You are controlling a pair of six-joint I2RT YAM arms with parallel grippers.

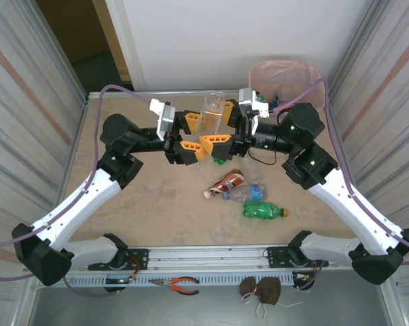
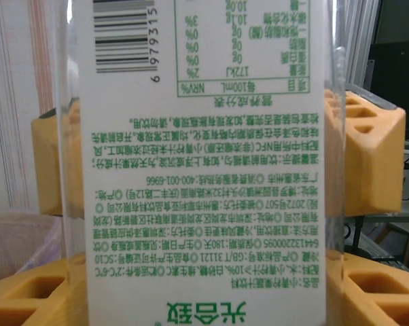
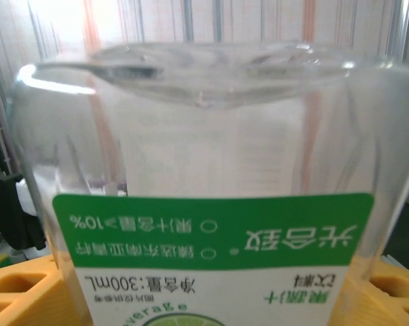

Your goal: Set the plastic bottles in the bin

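A clear plastic bottle (image 1: 212, 117) with a white and green label hangs upside down over the middle of the table, held between both arms. My left gripper (image 1: 194, 134) is shut on its labelled body (image 2: 204, 170), with an orange finger (image 2: 378, 292) on each side. From the right, my right gripper (image 1: 223, 126) closes on the same bottle (image 3: 211, 204), its orange fingers (image 3: 18, 292) against the walls. Three more bottles lie on the table: brown-labelled (image 1: 227, 183), clear with a blue label (image 1: 249, 193) and green (image 1: 262, 211). The bin (image 1: 284, 78) stands at the far right corner.
Striped curtains close in both sides of the table. Red-handled pliers (image 1: 181, 284) and a brown pouch (image 1: 261, 290) lie on the near ledge in front of the arm bases. Something green (image 1: 219, 161) lies under the two grippers.
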